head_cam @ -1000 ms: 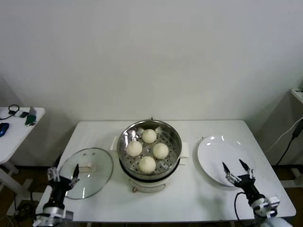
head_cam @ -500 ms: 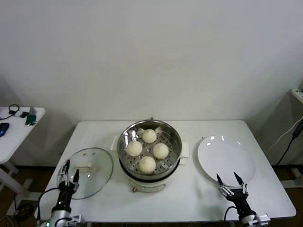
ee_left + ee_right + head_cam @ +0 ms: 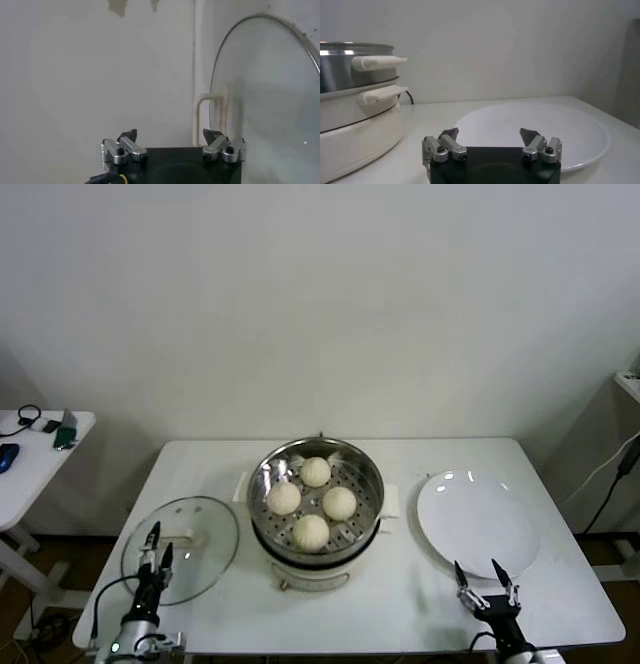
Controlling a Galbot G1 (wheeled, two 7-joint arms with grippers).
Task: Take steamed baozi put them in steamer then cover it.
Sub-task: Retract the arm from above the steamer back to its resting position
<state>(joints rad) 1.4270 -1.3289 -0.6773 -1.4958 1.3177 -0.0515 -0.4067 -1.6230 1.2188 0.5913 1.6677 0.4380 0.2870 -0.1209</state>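
The steamer [image 3: 316, 506] stands at the centre of the white table [image 3: 400, 604], in the middle of the head view, uncovered. All four baozi [image 3: 312, 531] lie on its perforated tray, set in a rough diamond and apart from one another: one toward the back, one at the left, one at the right, one at the front. The pot sits on its white base, with pale side handles that show at the left edge of the right wrist view [image 3: 355, 100].

The cover [image 3: 182, 549] lies flat on the table at the lower left of the head view, just beside the steamer, its cream handle facing up (the left wrist view shows the glass and its metal rim [image 3: 265, 90] close ahead of the fingers).

The left gripper [image 3: 154, 544] is at the bottom left of the frame, at the near edge of the cover. Its jaws stand wide apart and hold nothing.

The right gripper [image 3: 484, 577] is at the bottom right, at the near edge of the plate [image 3: 478, 519]. Its jaws too are spread wide and empty. In its wrist view both fingertips [image 3: 449, 134] point toward the bare plate, which lies to the right of the steamer and apart from it.

A small side table [image 3: 40, 454] with a few dark items stands at the far left edge of the head view.
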